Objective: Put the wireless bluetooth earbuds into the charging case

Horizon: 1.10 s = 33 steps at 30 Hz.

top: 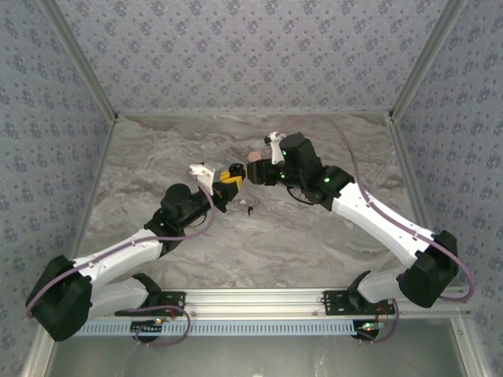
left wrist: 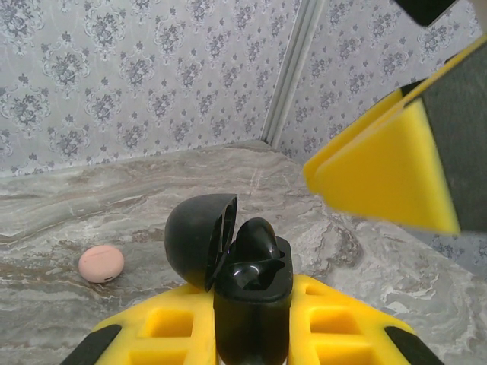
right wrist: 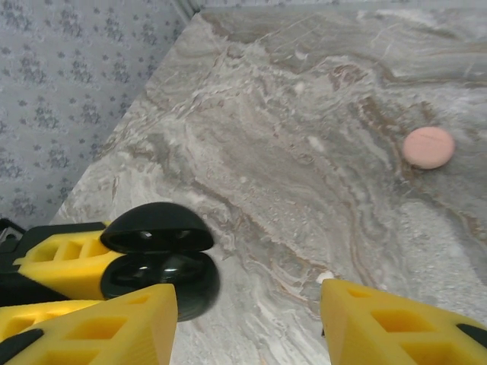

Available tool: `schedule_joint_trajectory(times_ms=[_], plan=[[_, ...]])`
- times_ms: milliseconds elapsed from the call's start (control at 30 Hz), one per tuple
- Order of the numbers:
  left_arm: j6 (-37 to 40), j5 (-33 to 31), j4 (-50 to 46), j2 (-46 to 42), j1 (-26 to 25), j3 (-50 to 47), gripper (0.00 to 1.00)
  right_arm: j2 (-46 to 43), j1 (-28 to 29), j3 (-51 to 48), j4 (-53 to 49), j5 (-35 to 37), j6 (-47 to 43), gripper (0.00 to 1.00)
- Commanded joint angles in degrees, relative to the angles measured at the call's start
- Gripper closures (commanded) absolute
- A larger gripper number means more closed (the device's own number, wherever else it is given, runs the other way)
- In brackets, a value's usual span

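Left gripper [left wrist: 251,334] clamps the open charging case [left wrist: 251,300]. Right gripper [right wrist: 251,334] jaws stand apart, bare table [right wrist: 304,190] between, case apparently just outside.

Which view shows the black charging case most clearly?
The left wrist view: the black rounded charging case stands close and central, lid up. Right wrist shows it lower left, partly covered; from above it is tiny.

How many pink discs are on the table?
1: the pink disc lies on the table, beyond the open black case; others may lie hidden.
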Motion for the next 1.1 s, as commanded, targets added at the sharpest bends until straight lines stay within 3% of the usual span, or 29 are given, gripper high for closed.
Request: schedule_joint_trajectory(times_ms=[0, 233, 600, 1067], plan=[[2.3, -0.8, -2.6, -2.7, 0.0, 1.6, 0.82, -3.1, -1.9, -1.1, -2.8, 0.6, -1.9, 0.45], [4.0, -1.5, -8.2, -6.0, 0.0, 2.1, 0.82, -1.2, -4.6, -4.3, -6.9, -2.7, -1.4, 0.45], [5.8, -2.0, -15.2, -10.7, 0.0, 3.6, 0.82, 11.5, -3.2, -5.7, -7.7, -7.1, 3.2, 0.48], [5.6, -2.9, -20.3, -16.0, 0.0, 2.1, 0.82, 28.1, 0.0, 3.2, -11.2, -7.4, 7.5, 0.6]])
